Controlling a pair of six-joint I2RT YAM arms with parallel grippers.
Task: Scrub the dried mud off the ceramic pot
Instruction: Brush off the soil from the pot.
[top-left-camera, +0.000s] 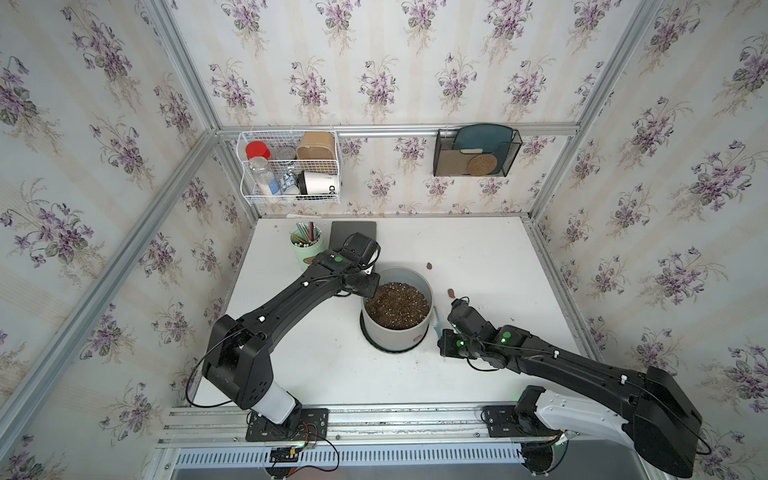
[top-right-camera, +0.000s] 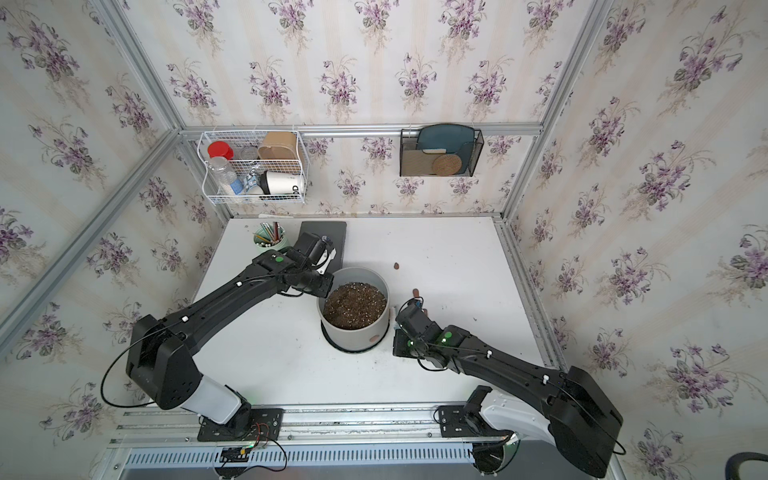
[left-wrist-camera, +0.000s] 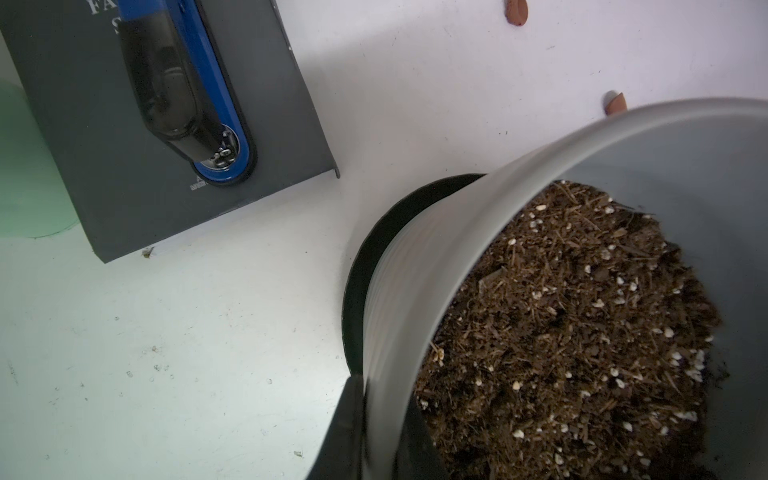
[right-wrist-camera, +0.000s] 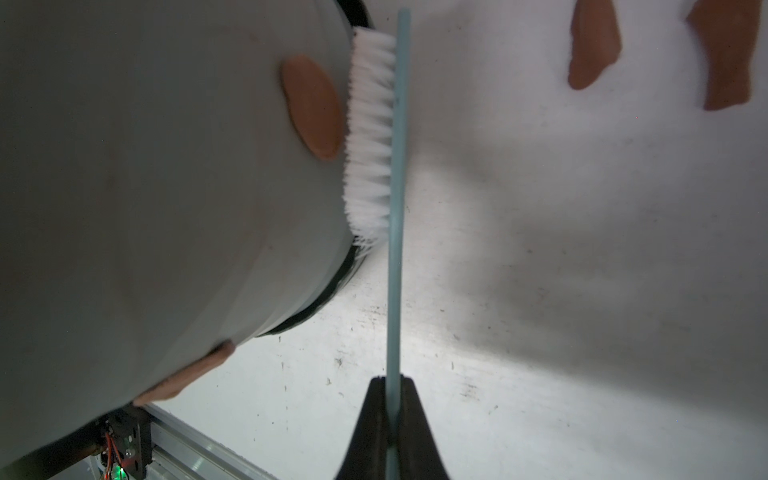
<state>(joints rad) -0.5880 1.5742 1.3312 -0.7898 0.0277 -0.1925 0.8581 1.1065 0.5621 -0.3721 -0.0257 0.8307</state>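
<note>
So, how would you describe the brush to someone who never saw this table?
Find the large grey ceramic pot of dark soil in the middle of the white table. Against its side towards the right arm is a thin pale blue brush, clamped in the right gripper. Only it has white bristles.

In both top views the ceramic pot (top-left-camera: 390, 338) blocks the table's middle; the left arm (top-left-camera: 291, 297) slants in from lower left to its upper-left rim, and the right arm (top-left-camera: 561, 361) comes from lower right, its brush (right-wrist-camera: 370, 137) touching the pot's right wall. Bare table (top-left-camera: 324, 374) lies open below the pot and across the upper right, save two small dried mud pieces (top-left-camera: 451, 293). A pencil cup (top-left-camera: 305, 255) and dark book (top-left-camera: 353, 230) crowd the upper left.
</note>
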